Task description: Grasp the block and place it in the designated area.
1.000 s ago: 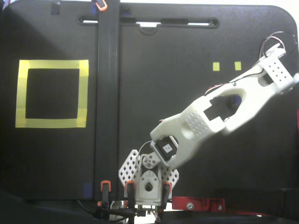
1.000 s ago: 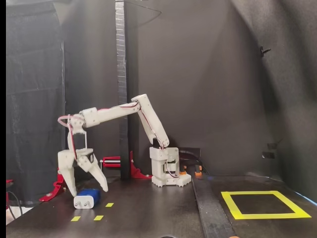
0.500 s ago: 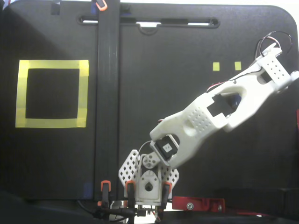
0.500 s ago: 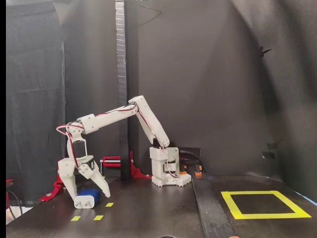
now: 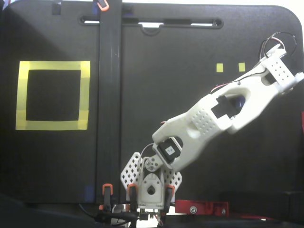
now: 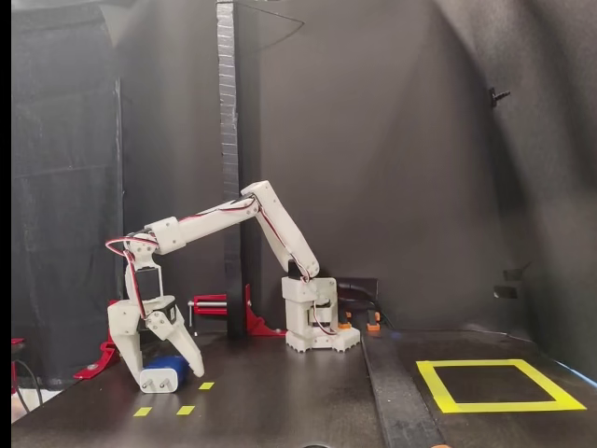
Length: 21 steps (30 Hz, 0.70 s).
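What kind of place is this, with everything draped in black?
Probably a hobbyist's or lab's robot test bench: a small white arm clamped to a black table, yellow tape markings, and dark backdrop cloth all round.

Hand low, fingers spread.

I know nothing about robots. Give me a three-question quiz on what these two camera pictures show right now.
1. True or false: the block already lies inside the yellow tape square.
2. The gripper is: A) high above the table, B) down with a finger on each side of the block, C) over the square.
3. Fill in: the block's colour is ____.

Key: 1 false; 2 B; 3 blue.
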Available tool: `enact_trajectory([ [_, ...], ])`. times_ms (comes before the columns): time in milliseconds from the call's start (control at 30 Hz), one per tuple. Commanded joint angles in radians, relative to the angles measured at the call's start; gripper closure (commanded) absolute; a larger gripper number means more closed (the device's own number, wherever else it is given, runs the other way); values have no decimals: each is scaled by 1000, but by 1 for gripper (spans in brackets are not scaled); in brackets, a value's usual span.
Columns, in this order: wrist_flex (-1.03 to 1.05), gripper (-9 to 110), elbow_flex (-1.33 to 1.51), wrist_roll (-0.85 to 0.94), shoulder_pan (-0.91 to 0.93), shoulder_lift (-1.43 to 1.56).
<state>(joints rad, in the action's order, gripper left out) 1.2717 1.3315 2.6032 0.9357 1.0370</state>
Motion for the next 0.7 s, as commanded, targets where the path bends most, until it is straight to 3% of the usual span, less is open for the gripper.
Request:
enact_trajectory([
  [0, -5, 78, -26, 5, 11, 3],
  [667, -5, 83, -21, -3, 18, 11],
])
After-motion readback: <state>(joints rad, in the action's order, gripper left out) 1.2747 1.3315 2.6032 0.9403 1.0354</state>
